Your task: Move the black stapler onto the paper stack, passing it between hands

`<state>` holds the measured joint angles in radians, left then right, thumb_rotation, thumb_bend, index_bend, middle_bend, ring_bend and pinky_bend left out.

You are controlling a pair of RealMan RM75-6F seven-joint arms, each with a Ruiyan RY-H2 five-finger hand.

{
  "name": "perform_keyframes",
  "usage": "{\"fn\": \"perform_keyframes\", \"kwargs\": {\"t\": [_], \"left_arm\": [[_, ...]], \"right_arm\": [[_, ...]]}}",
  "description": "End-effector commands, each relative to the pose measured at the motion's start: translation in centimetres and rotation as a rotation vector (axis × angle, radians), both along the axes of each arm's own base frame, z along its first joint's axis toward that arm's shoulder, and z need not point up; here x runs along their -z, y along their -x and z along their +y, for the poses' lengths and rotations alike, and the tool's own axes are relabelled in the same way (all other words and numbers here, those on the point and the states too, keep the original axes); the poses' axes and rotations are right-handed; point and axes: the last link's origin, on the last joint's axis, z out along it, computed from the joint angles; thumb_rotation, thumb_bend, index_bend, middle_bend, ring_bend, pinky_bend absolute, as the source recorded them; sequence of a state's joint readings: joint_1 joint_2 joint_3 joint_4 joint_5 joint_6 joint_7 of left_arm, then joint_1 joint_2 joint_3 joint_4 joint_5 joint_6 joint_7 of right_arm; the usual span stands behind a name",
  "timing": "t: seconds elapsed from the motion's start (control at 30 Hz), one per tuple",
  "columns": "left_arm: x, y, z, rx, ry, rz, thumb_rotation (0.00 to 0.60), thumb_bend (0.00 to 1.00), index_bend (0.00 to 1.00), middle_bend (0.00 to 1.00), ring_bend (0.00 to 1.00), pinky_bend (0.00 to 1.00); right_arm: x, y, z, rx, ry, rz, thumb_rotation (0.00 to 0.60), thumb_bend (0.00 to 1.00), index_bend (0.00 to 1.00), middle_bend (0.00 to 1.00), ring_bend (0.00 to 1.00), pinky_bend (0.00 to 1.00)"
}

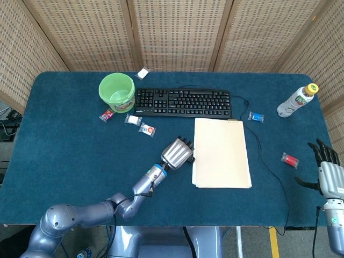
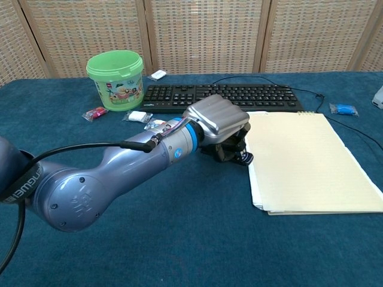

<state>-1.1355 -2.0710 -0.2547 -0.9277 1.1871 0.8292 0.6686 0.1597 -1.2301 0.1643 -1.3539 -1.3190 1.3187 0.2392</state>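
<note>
Black stapler [image 2: 234,151] sits gripped under the curled fingers of the left robot hand [image 2: 218,124], resting on the table [image 1: 70,140] right beside the left edge of the paper stack [image 1: 221,153]. Beyond them, at the far side, lies the keyboard [image 1: 183,102], with the green bucket [image 1: 116,92] to its left. At the near right corner, the right robot hand [image 1: 328,173] holds nothing, fingers spread apart.

The left hand [image 2: 218,122] reaches forward, palm down, fingers curled under; the right hand [image 1: 328,174] rests spread.
</note>
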Motion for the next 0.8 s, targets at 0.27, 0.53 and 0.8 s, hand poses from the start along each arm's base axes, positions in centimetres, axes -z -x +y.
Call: {"fn": "perform_keyframes", "kwargs": {"t": [0.27, 0.53, 0.8], "left_arm": [[-0.5, 0.3, -0.2, -0.016, 0.022, -0.002, 0.6, 0.3, 0.1, 0.0, 0.0, 0.0], [-2.2, 0.7, -0.2, -0.04, 0.005, -0.068, 0.6, 0.3, 0.05, 0.0, 0.0, 0.0], [-8.1, 5.1, 0.5, -0.147, -0.069, -0.171, 0.6, 0.27, 0.0, 0.0, 0.0, 0.0]], "right_arm": [[0.0, -0.2, 0.0, -0.01, 0.001, -0.002, 0.6, 0.11, 0.13, 0.0, 0.0, 0.0], [0.1, -0.5, 0.1, -0.021, -0.004, -0.002, 0.6, 0.11, 0.13, 0.0, 0.0, 0.0], [0.3, -0.8, 0.3, -0.029, -0.012, 0.004, 0.6, 0.11, 0.13, 0.0, 0.0, 0.0]]}}
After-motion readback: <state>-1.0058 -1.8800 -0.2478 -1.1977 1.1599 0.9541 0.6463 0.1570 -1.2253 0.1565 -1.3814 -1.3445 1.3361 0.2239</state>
